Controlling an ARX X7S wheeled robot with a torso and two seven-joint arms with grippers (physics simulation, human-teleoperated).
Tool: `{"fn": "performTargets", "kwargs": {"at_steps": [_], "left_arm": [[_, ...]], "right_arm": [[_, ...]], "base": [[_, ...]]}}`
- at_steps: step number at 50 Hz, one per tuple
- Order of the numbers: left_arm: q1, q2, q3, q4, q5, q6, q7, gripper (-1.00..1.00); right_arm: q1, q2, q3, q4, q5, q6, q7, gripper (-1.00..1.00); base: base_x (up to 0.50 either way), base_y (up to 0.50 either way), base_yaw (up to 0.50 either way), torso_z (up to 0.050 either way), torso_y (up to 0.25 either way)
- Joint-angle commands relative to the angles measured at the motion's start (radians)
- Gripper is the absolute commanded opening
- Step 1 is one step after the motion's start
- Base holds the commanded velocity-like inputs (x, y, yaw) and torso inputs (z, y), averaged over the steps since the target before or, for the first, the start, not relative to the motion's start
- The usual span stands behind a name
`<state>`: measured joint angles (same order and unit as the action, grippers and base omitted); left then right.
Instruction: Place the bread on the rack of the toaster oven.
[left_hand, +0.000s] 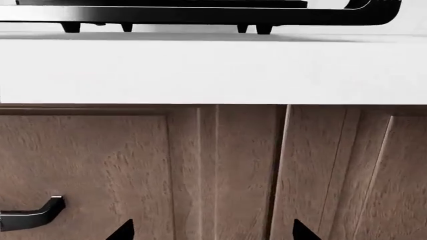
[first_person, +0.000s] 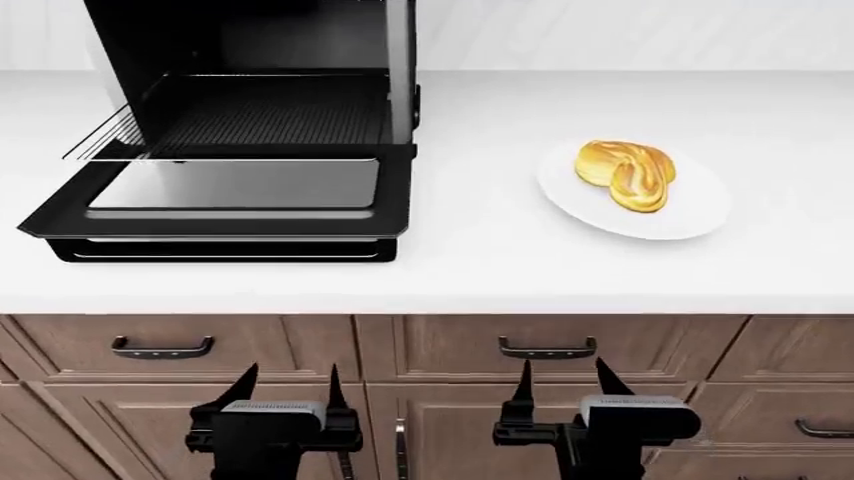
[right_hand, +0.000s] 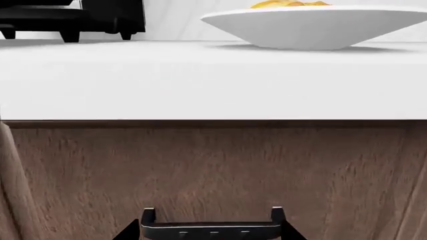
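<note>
The bread (first_person: 625, 173), a golden knotted roll, lies on a white plate (first_person: 694, 215) on the right of the countertop. Only its top (right_hand: 290, 4) peeks over the plate's rim (right_hand: 313, 25) in the right wrist view. The black toaster oven (first_person: 398, 60) stands at the back left with its glass door (first_person: 227, 190) dropped flat. The dark wire rack (first_person: 254, 120) shows inside the cavity. My left gripper (first_person: 291, 375) (left_hand: 212, 230) and right gripper (first_person: 563, 368) (right_hand: 212, 232) hang open and empty below the counter edge, facing the wooden cabinet fronts.
The white countertop (first_person: 467, 260) ends just above both grippers. Wooden drawers below it carry dark bar handles (first_person: 162, 348) (first_person: 547, 349). One handle (right_hand: 212, 227) sits right in front of my right gripper. The oven door's underside (left_hand: 200, 15) overhangs near the counter edge.
</note>
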<state>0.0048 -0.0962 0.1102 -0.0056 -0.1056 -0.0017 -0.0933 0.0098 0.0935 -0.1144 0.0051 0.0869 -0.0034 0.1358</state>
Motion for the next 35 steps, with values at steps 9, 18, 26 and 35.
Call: {"fn": "performTargets", "kwargs": {"at_steps": [9,18,26,35], "left_arm": [[-0.002,-0.02,0.022,-0.001,-0.019,0.004,-0.022,1.0],[-0.005,-0.025,0.033,0.004,-0.027,-0.003,-0.03,1.0],[-0.004,-0.033,0.038,-0.001,-0.033,0.006,-0.036,1.0],[-0.005,-0.039,0.046,-0.001,-0.037,0.008,-0.045,1.0]], "right_arm": [[0.005,0.019,-0.025,0.004,0.018,-0.005,0.022,1.0],[0.004,0.027,-0.034,0.006,0.027,-0.008,0.029,1.0],[0.001,0.033,-0.039,0.001,0.036,-0.016,0.035,1.0],[0.005,0.04,-0.05,-0.001,0.042,-0.013,0.039,1.0]], "base": [[0.17,0.0,0.0,0.0,0.0],[0.17,0.0,0.0,0.0,0.0],[0.11,0.0,0.0,0.0,0.0],[0.0,0.0,0.0,0.0,0.0]]}}
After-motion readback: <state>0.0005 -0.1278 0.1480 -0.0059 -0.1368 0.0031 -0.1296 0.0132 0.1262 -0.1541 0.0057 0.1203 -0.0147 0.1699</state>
